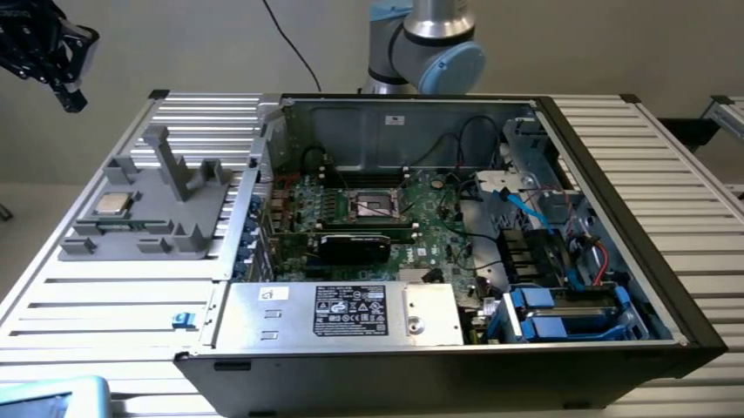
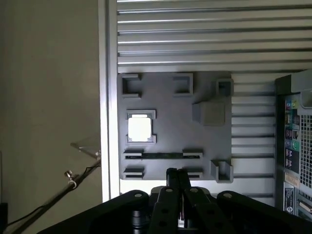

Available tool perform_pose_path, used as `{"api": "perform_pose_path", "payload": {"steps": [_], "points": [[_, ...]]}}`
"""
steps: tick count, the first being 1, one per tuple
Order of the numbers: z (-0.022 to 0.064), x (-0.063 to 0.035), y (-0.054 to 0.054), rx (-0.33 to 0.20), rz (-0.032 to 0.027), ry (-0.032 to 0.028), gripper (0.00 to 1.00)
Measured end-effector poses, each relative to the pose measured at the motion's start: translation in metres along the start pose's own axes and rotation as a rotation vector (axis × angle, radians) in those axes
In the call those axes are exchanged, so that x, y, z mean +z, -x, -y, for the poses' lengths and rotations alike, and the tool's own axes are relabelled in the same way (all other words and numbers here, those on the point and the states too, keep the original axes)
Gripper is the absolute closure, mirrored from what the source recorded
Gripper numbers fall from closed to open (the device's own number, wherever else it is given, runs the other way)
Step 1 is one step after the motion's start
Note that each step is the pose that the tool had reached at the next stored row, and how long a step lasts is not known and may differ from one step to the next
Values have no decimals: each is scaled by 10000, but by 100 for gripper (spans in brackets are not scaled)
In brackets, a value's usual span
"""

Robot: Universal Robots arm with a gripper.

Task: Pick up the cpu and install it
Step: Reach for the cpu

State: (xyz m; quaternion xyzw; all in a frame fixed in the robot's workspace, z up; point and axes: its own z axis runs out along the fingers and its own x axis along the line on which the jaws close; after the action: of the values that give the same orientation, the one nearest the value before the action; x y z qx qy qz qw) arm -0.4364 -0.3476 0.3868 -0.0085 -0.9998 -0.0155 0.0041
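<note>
Fingers [image 2: 171, 179] are pressed together with nothing between them in your wrist view. The chip [image 2: 140, 129] sits in its pocket on the grey holder [image 2: 170, 105], well clear of the tips. In the exterior view, your gripper [image 1: 68, 91] hangs high above the table's far corner. The chip [image 1: 113, 204] lies below it on the holder [image 1: 152, 237], beside the open computer case [image 1: 348, 383].

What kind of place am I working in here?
Likely a robotics lab bench for PC assembly: open computer case on a slatted metal table, grey fixture holding the cpu, robot arm behind.
</note>
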Motion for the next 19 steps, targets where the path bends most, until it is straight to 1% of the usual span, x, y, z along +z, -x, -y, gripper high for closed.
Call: {"api": "perform_pose_path", "payload": {"steps": [4,9,19], "points": [[-87,29,-17,-20,-1,0,89],[-152,48,-93,-56,-3,-1,89],[-301,110,-374,-81,0,0,89]]}}
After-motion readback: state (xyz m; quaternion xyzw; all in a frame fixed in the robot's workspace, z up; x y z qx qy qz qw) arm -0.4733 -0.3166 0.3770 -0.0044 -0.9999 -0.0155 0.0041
